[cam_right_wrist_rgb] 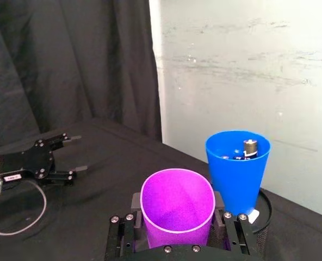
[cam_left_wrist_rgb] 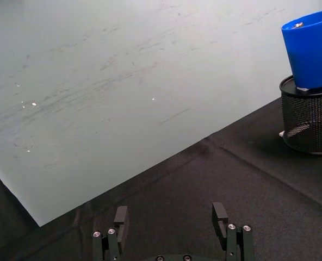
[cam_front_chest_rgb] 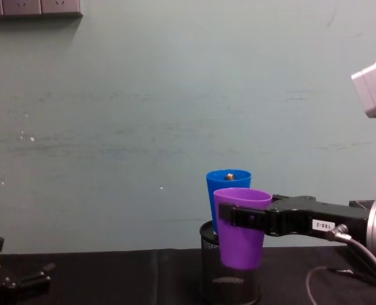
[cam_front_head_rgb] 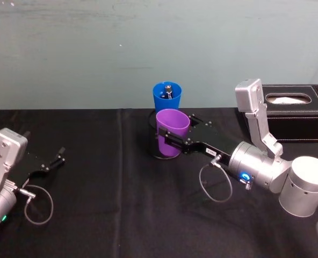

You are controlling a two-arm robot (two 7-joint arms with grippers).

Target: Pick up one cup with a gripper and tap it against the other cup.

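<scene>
My right gripper (cam_front_head_rgb: pixel 176 130) is shut on the purple cup (cam_front_head_rgb: pixel 172 131), one jaw on each side below the rim, holding it upright above the table. The purple cup (cam_front_chest_rgb: pixel 241 229) hangs just in front of the blue cup (cam_front_chest_rgb: pixel 226 181), which stands on top of a black mesh pen holder (cam_front_chest_rgb: pixel 229 279). In the right wrist view the purple cup (cam_right_wrist_rgb: pixel 177 209) is close beside the blue cup (cam_right_wrist_rgb: pixel 237 168); I cannot tell whether they touch. A small dark object lies inside the blue cup. My left gripper (cam_front_head_rgb: pixel 61 155) rests open at the table's left side.
A black tissue box (cam_front_head_rgb: pixel 296 110) stands at the back right, behind my right arm. The pale green wall rises right behind the blue cup (cam_left_wrist_rgb: pixel 310 49) and mesh holder (cam_left_wrist_rgb: pixel 310 119). Black cloth covers the table (cam_front_head_rgb: pixel 110 204).
</scene>
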